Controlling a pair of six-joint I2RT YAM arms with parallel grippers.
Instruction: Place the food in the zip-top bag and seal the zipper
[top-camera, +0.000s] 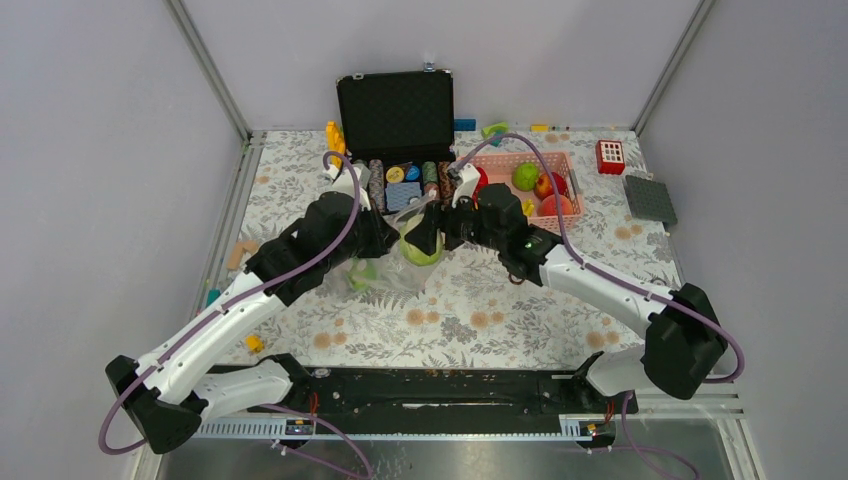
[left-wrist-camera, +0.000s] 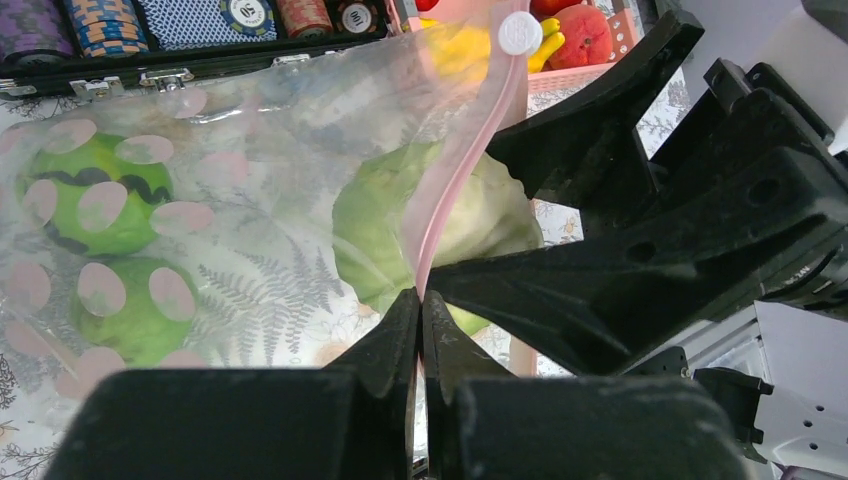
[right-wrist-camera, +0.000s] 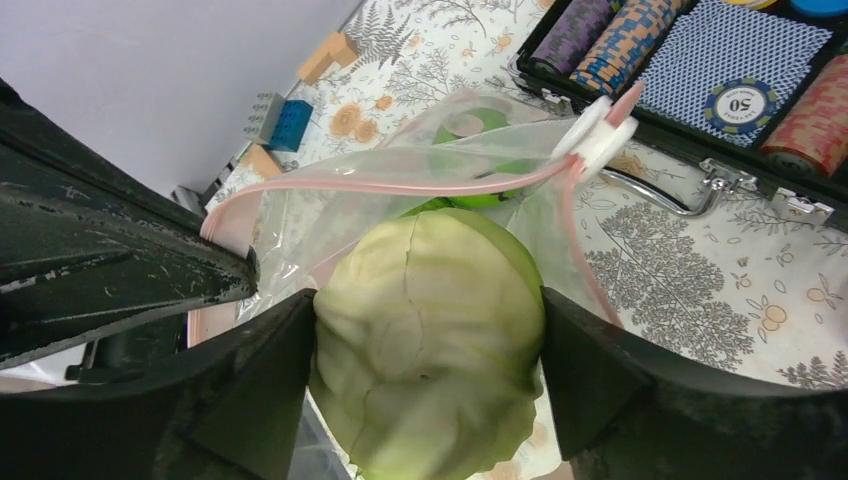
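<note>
The clear dotted zip-top bag (left-wrist-camera: 230, 190) lies at mid-table (top-camera: 375, 272) with green toy produce (left-wrist-camera: 95, 195) inside. My left gripper (left-wrist-camera: 421, 297) is shut on the bag's pink zipper strip (left-wrist-camera: 455, 170) and holds the mouth up. My right gripper (right-wrist-camera: 428, 330) is open around a pale green cabbage (right-wrist-camera: 430, 340), at the open bag mouth (right-wrist-camera: 400, 185). In the top view the cabbage (top-camera: 422, 250) sits between the two grippers. The white slider (right-wrist-camera: 597, 135) is at the zipper's far end.
A pink mesh basket (top-camera: 570, 185) at the back right holds a green fruit, red and orange fruits. An open black case (top-camera: 395, 110) with poker chips stands behind the bag. A red block (top-camera: 610, 156) and a grey plate (top-camera: 650, 198) lie far right.
</note>
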